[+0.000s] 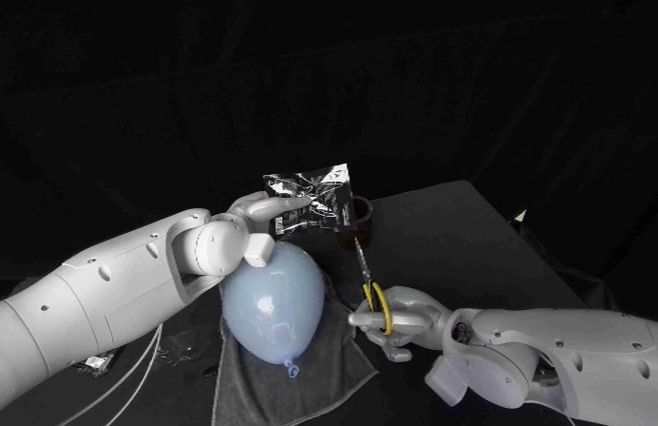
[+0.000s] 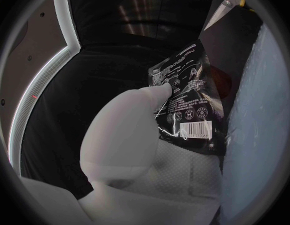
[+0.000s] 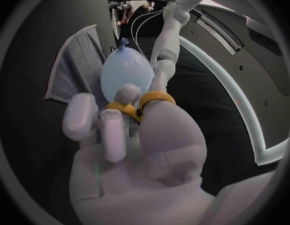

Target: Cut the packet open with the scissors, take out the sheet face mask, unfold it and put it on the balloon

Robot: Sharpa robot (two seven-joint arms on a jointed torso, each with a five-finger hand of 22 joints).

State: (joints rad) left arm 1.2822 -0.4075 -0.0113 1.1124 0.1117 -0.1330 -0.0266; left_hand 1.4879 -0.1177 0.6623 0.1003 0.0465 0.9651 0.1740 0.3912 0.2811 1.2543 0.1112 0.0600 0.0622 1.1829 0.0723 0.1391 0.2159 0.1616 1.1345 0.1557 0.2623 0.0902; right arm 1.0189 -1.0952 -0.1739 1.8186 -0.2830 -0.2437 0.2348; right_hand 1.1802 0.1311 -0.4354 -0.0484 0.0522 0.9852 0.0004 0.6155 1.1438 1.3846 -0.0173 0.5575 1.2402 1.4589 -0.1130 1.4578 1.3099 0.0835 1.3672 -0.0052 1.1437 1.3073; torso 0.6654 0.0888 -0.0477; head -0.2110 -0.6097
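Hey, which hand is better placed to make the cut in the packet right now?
The right hand. It already grips the scissors by their yellow handles, and the blades point up toward the packet. The left hand is occupied holding that packet up, so it should probably just steady it.

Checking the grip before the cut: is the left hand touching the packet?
Touching. The left wrist view shows the left hand pressing a fingertip on the packet, on its printed face; the head view agrees, showing its fingers closed on the packet's edge.
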